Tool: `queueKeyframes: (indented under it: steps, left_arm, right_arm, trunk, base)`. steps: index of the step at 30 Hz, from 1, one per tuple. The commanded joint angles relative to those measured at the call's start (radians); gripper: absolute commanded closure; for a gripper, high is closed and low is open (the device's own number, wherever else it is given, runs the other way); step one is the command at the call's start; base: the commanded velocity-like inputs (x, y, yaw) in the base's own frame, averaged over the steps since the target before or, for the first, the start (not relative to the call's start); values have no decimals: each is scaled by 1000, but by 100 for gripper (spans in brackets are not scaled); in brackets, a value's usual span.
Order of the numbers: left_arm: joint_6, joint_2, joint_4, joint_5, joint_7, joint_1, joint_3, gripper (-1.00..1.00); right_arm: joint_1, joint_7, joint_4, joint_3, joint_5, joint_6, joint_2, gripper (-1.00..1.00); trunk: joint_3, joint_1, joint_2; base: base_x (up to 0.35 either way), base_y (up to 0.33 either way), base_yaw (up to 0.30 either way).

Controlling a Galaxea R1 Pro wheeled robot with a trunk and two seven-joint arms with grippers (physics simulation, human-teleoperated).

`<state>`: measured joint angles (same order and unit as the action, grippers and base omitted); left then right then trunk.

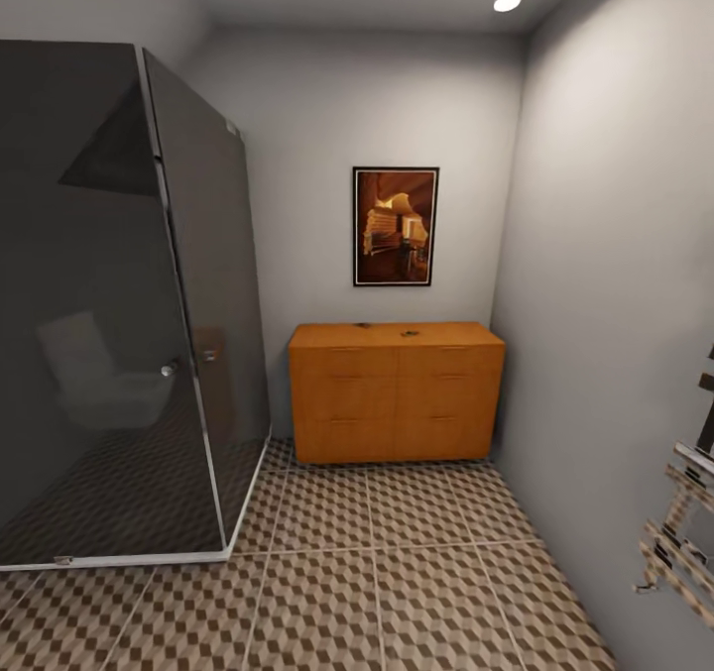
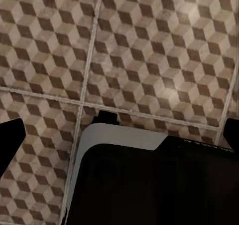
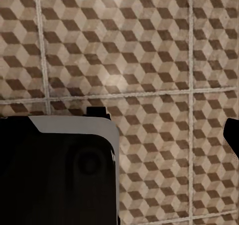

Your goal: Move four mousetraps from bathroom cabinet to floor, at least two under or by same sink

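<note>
The orange-brown wooden cabinet [image 1: 396, 390] stands against the far wall, under a framed picture. Two small dark flat pieces lie on its top, one [image 1: 363, 325] near the middle and one [image 1: 410, 333] a little to the right; they look like mousetraps but are too small to be sure. The cube-patterned bathroom floor [image 1: 327, 572] stretches from me to the cabinet. My left gripper [image 2: 119, 135] hangs open over the floor tiles, and so does my right gripper [image 3: 119, 135]; neither holds anything. The sink is out of view.
A dark glass shower enclosure [image 1: 109, 304] takes up the left side, its corner reaching toward the cabinet. A chrome towel rail [image 1: 679, 522] juts from the right wall. My black, white-edged base [image 2: 149, 185] shows below both wrists.
</note>
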<state>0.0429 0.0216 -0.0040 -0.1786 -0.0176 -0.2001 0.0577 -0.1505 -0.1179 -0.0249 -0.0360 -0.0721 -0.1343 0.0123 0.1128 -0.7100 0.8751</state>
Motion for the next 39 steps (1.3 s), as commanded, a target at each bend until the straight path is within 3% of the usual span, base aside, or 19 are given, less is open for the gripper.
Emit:
queueKeyframes:
  steps: [1, 39]
  left_arm:
    - [3, 0, 1, -2, -1, -1, 5, -100]
    - [3, 0, 1, -1, -1, -1, 5, -100]
  right_arm:
    - [-1, -3, -3, -4, -8, -5, 0, -100]
    - [-1, -3, -3, -4, -8, -4, -1, -100]
  trunk:
    - [1, -1, 1]
    - [1, -1, 1]
  base:
    - [323, 0, 0]
    - [324, 0, 0]
